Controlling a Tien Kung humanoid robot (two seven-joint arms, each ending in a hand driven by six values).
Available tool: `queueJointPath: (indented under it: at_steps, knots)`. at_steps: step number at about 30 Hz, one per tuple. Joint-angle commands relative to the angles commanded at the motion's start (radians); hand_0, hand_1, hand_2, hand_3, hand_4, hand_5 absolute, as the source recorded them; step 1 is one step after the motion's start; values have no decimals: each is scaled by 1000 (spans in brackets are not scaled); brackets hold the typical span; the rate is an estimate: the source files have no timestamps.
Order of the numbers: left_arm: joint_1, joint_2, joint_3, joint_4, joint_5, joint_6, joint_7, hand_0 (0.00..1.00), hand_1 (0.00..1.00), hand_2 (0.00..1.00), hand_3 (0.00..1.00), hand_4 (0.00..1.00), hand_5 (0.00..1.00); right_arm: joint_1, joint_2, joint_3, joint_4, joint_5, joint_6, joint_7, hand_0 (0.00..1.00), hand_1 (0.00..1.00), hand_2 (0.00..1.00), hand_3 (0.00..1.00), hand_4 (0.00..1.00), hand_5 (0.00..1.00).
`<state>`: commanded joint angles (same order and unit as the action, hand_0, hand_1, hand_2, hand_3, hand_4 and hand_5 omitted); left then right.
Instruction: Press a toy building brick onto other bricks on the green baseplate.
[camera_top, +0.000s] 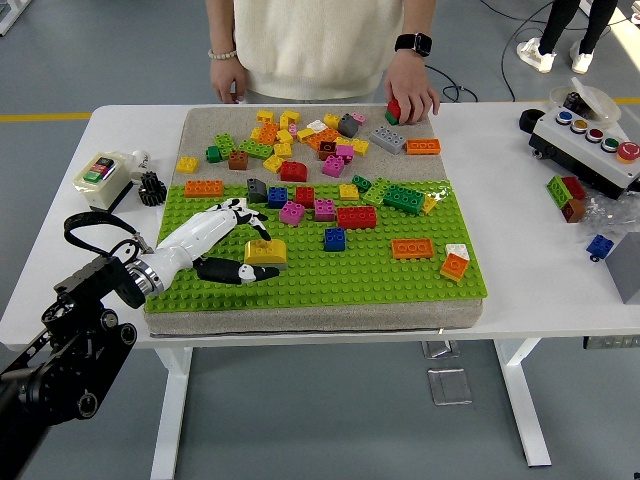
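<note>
While the yellow plastic brick (265, 252) was beside the open left hand (232, 243) on the green studded baseplate (300, 280), pressing was judged underway; firm downward seating was required next.

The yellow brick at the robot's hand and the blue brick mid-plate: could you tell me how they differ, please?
The yellow brick is wider, and the open left hand is right beside it; the blue brick is squarer and stands free of any hand. Both sit on the green baseplate.

One head view only, high on the robot's side, angled forward and down. The white table (520, 300) fills mid-frame, its near edge low in the frame.
</note>
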<state>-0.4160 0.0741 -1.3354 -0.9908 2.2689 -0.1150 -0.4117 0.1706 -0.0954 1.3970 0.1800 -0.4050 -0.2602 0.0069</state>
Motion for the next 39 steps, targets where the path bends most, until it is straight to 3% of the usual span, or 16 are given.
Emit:
queueJointPath:
  at_steps: [9,24,32,33,38,39]
  knots:
    - [-4,-4,13,45,0,0,2,998,889,841,599,998,635,0,1,-1,0,-1,-3,-1,737,656,708,594,917,511]
    - [3,18,-26,-100,0,-20,-1,998,885,832,599,998,634,-1,2,0,0,-1,-3,0,735,655,708,594,917,511]
    - [-10,36,-62,-128,0,-10,-5,998,871,823,610,998,634,0,0,4,0,-2,2,-3,736,655,707,594,917,511]
    - [-12,39,-67,-129,0,-8,-6,998,847,811,677,998,638,0,-1,5,0,-3,3,-3,737,655,707,594,917,511]
    - [-19,52,-82,-135,0,-1,-10,998,847,811,677,998,638,0,-1,11,0,-4,7,-3,737,655,707,594,917,511]
    - [-21,54,-87,-136,0,2,-10,998,836,797,767,998,637,1,-1,13,0,-4,8,-2,739,655,707,592,917,511]
